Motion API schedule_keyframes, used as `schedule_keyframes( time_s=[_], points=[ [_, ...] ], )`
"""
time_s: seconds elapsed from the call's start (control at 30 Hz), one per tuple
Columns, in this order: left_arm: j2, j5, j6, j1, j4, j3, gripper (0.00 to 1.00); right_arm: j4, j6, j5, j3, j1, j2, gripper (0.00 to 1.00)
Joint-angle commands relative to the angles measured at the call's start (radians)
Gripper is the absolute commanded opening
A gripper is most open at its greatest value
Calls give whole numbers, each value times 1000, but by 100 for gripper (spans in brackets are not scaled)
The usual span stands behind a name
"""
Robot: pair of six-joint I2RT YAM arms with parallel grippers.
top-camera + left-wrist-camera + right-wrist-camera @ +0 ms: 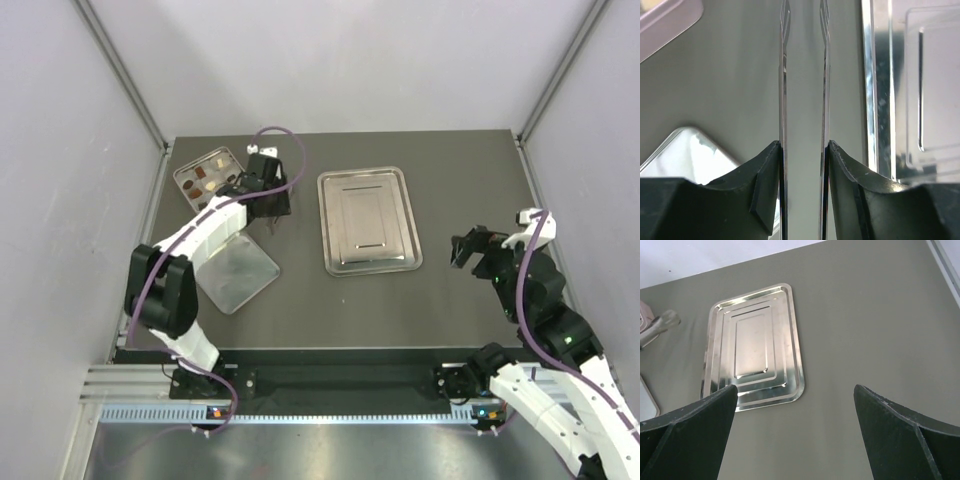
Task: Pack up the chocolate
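Chocolate (pixel 200 186) sitting in tin (pixel 181 175), far-left corner.
I'm clamping left hand (pixel 803 150) on clear tongs (pixel 784 75); right hand (pixel 795 390) is hanging wide apart over worktop (pixel 865 315).

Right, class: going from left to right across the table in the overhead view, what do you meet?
The compartmented tin holding the chocolate → left pincer, shut on tweezers → steel tray → right pincer, open. The flat shiny lid is left out: it overlaps tin and pincer.
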Motion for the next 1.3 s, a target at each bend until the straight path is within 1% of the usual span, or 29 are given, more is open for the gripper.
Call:
schedule_keyframes(
  time_s=[0.0,0.13,0.33,0.43,0.73,0.9,0.93,1.07,1.27],
  points=[
    [51,-23,-17,-1,175,23,46,20,8,12,37,-2,26,100],
    [161,-48,-31,-1,191,66,48,37,-17,16,26,-2,38,100],
    [263,-103,-47,-10,192,101,55,65,-50,33,9,-2,36,100],
    [304,-102,-60,-10,191,112,58,88,-57,33,-5,-2,39,100],
    [358,-82,-67,-13,177,136,64,122,-69,33,-25,-2,62,100],
    [356,-74,-67,-21,119,181,67,129,-63,20,-26,-2,70,100],
    [346,-74,-66,-24,110,184,70,128,-60,19,-25,-2,67,100],
    [309,-68,-51,-33,86,195,91,122,-49,18,-22,-3,58,100],
    [249,-54,-55,-35,21,196,94,97,-21,9,-6,-2,44,100]
  ],
)
